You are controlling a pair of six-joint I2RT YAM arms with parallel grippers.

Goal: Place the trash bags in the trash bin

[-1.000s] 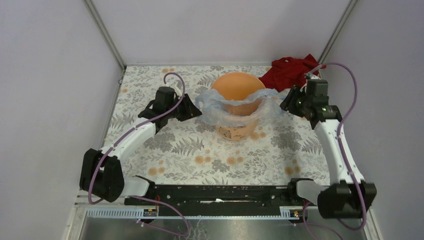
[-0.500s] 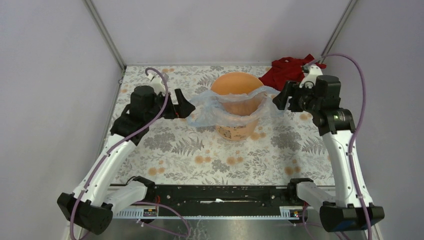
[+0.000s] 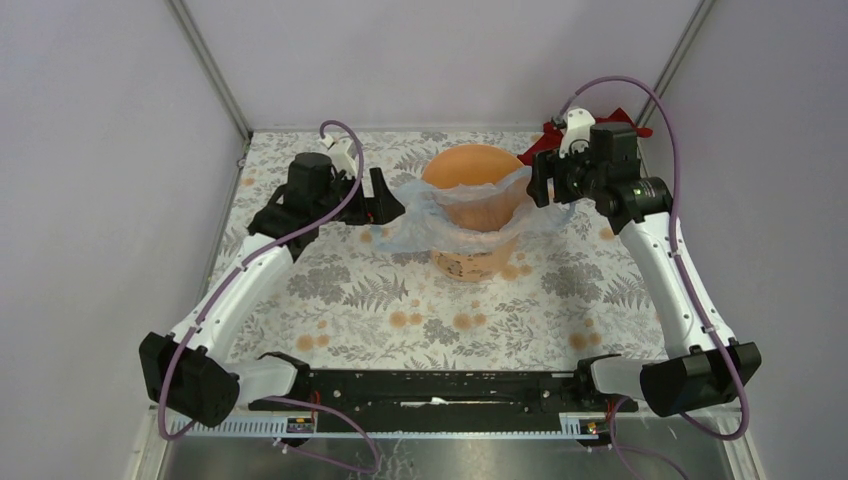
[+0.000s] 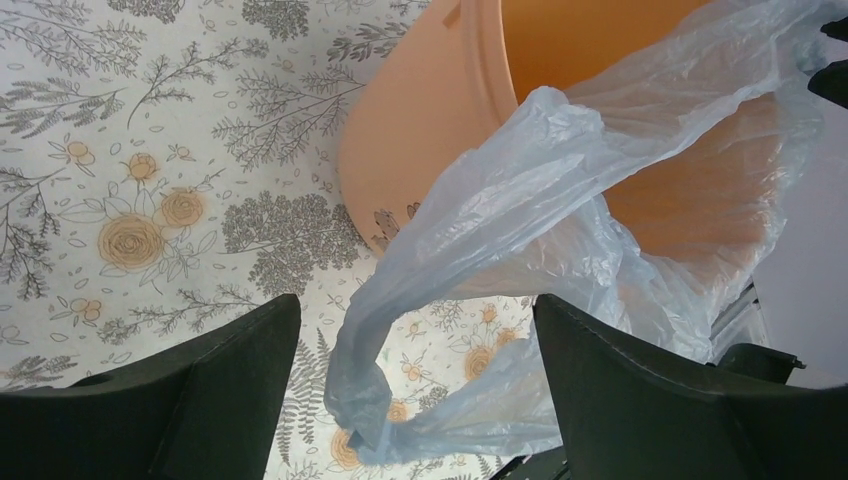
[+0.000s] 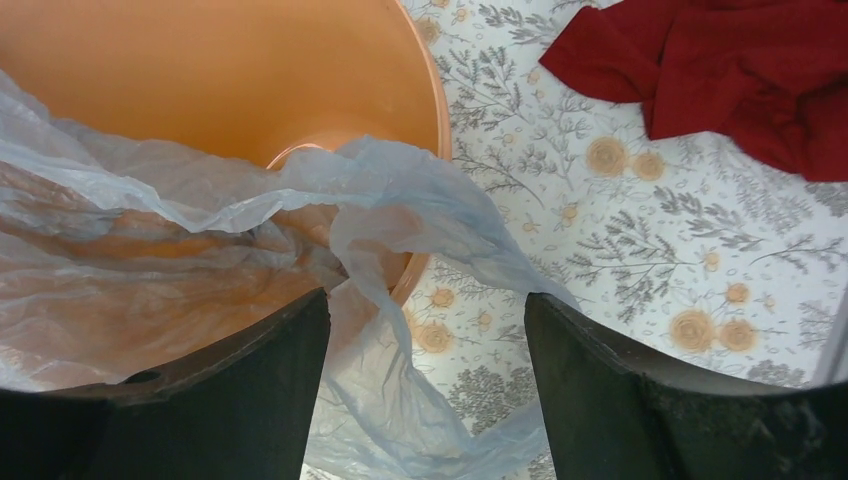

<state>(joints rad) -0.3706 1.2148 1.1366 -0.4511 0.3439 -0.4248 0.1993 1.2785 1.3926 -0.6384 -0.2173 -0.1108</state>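
Note:
The orange trash bin [image 3: 470, 178] stands at the middle back of the table. The pale blue trash bag [image 3: 425, 222] is draped over its near rim and hangs down the front and both sides. My left gripper [image 3: 388, 206] is open at the bag's left end. In the left wrist view the bag's handle loop [image 4: 400, 300] hangs loose between the wide jaws [image 4: 415, 305], beside the bin [image 4: 420, 130]. My right gripper [image 3: 541, 186] is open at the bin's right rim. A strip of bag [image 5: 400, 320] lies loose between its jaws [image 5: 425, 298], next to the bin [image 5: 250, 80].
A dark red cloth [image 3: 562, 140] lies at the back right corner, partly behind my right arm, and it also shows in the right wrist view [image 5: 740, 70]. The floral tablecloth [image 3: 400, 300] is ringed by grey walls on three sides.
Of both grippers, only the right one has moved inward toward the bin, and also farther back. The bag, earlier stretched wide between them, now hangs slacker and closer round the rim.

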